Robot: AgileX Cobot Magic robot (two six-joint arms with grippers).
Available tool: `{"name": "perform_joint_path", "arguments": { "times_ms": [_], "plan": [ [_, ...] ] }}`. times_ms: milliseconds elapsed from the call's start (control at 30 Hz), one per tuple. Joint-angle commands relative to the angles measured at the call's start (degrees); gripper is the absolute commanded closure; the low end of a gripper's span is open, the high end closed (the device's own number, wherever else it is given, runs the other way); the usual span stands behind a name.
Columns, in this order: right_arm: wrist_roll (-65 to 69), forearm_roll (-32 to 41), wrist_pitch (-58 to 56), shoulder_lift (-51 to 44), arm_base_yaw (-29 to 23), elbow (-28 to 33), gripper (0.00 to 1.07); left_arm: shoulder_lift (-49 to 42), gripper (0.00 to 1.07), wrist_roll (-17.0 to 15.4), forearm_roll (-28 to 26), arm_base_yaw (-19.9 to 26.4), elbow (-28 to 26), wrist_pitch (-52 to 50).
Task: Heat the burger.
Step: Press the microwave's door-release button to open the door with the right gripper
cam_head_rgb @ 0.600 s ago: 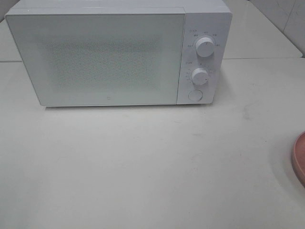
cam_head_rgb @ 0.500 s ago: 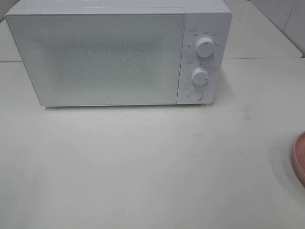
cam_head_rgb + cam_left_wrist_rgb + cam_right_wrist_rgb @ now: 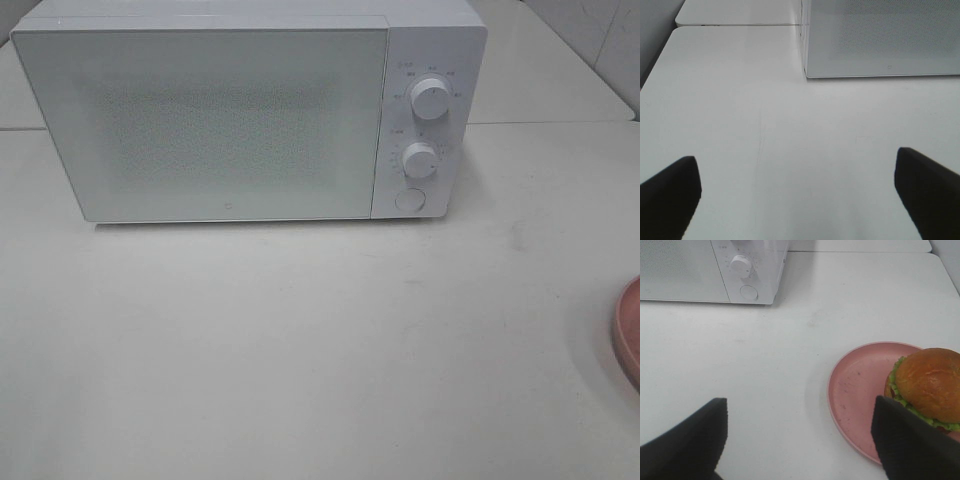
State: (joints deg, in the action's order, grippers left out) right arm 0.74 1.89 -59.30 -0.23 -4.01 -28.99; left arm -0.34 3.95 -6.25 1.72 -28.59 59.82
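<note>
Setting: looking like a kitchen mock-up on a test bench, not a lived-in home kitchen.
Appliance: a white microwave (image 3: 240, 110) is standing across the upper left and centre of the high view, with two knobs (image 3: 429, 98) on its right panel.
Surface: plain white tables (image 3: 300, 350) are butting edge to edge, bare of any counter fittings.
Wall: pale tiles (image 3: 610, 40) are showing in the upper right corner.
Food: a pink plate (image 3: 630, 335) is poking in at the right edge, carrying a burger (image 3: 930, 382).
</note>
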Motion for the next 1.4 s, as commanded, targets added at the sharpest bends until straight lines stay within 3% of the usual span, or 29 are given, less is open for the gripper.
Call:
{"name": "perform_joint_path", "arguments": {
  "times_ms": [33, 600, 1400],
  "plan": [
    [0.1, 0.5, 1.3, 0.2, 0.0, -1.5, 0.31, -1.2, 0.03, -0.3, 0.1, 0.2, 0.1, -0.3],
    [0.0, 0.5, 16.2, 16.4, 0.0, -2.1, 0.31, -1.2, 0.03, -0.3, 0.1, 0.2, 0.1, -0.3],
    [-0.1, 0.3, 55.2, 39.6, 0.0, 6.0, 0.31, -1.2, 0.03, -0.3, 0.1, 0.2, 0.1, -0.3]
  ]
}}
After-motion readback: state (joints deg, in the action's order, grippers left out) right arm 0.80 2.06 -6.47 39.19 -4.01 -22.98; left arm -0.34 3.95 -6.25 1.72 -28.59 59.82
